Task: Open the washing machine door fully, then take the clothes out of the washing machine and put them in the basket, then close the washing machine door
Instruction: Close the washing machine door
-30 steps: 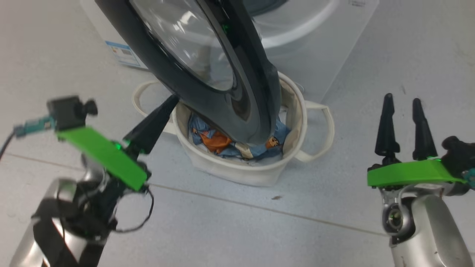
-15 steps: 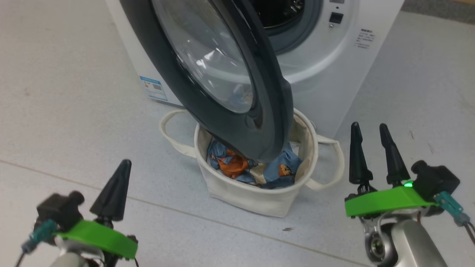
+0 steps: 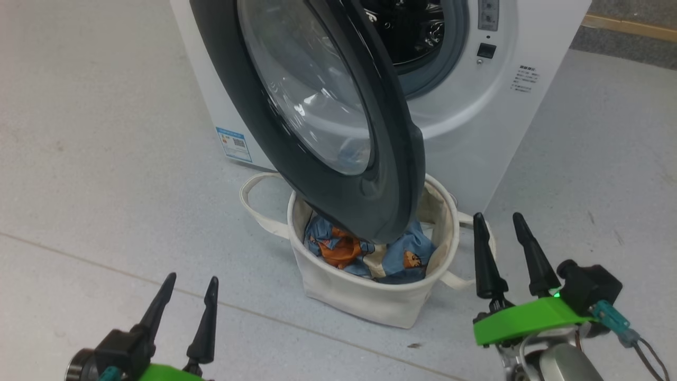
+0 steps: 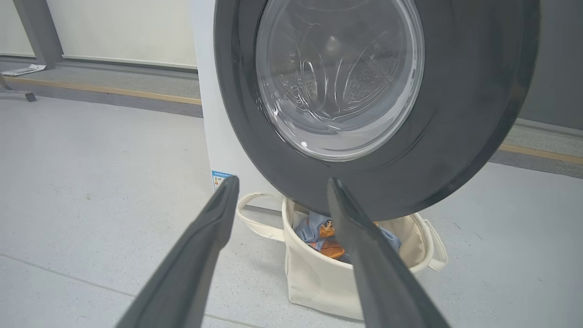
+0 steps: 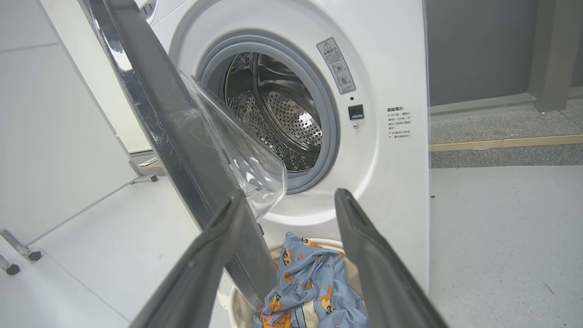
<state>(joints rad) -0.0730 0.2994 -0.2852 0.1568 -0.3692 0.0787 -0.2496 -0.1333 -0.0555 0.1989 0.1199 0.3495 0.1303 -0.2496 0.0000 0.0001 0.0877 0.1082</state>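
Washing machine door [image 3: 391, 201] standing ajar above basket [image 3: 359, 296], cartoon-print clothes [image 3: 407, 256] lying inside, left gripper [image 3: 191, 279] and right gripper [image 3: 497, 217] hovering spread, empty

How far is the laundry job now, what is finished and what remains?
Done: the washing machine door stands open, the clothes lie in the basket, and the part of the drum in view looks empty. In hand: nothing; the left gripper and the right gripper are open and empty, apart from the door. Left: closing the door.
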